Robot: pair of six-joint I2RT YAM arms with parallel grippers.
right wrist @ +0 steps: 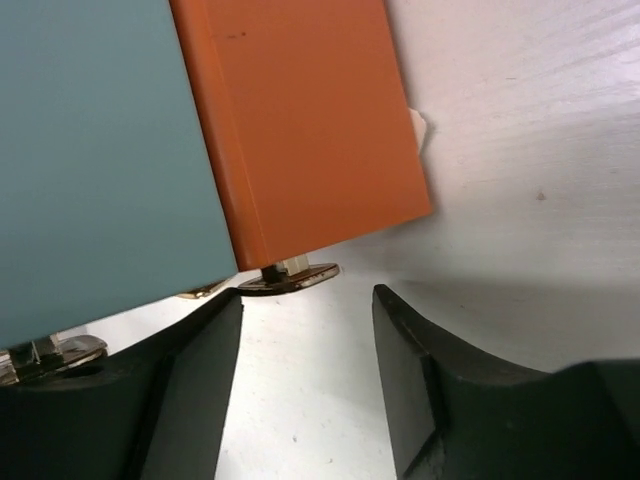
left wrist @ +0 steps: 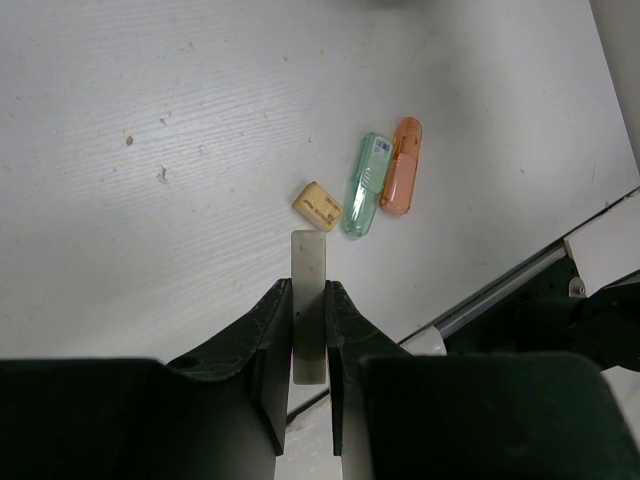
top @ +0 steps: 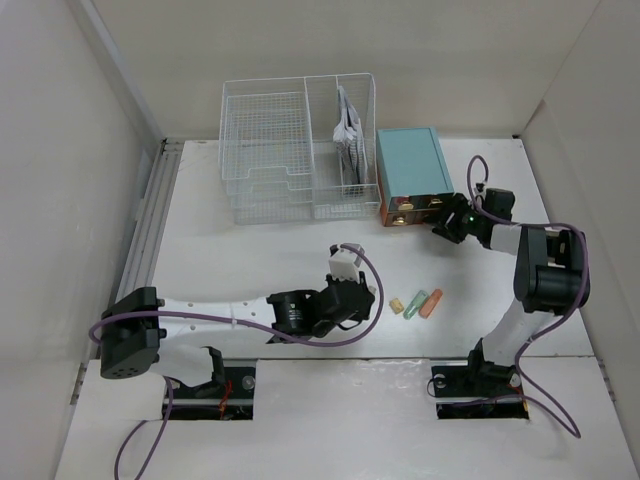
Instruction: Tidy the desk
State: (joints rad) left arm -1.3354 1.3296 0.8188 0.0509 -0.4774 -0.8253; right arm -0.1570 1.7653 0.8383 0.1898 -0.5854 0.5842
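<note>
the desk (top: 250, 260) spreads white and scuffed under both arms. on it, just to the right of the left gripper (left wrist: 308, 290) and a little past its tips in the wrist view, lie three small things in a row: a yellow block (left wrist: 318, 205), a green translucent capsule (left wrist: 367, 185) just beside it, and an orange capsule (left wrist: 401, 165) pressed close along the green one; whether those two touch i cannot tell. farther out, right ahead of the right gripper (right wrist: 305, 300), stands a teal drawer box (top: 412, 165) with an orange drawer front (right wrist: 300, 120), its brass handle (right wrist: 290, 277) sitting just beyond the fingertips. left of the box, well beyond the left gripper, stands a white wire-mesh rack (top: 295, 150) with a striped cloth in one slot.

the left gripper is clenched on a pale flat strip (left wrist: 308, 330), which pokes out past the fingers above the desk. the right gripper's jaws stand apart, low over the desk, grasping nothing.
</note>
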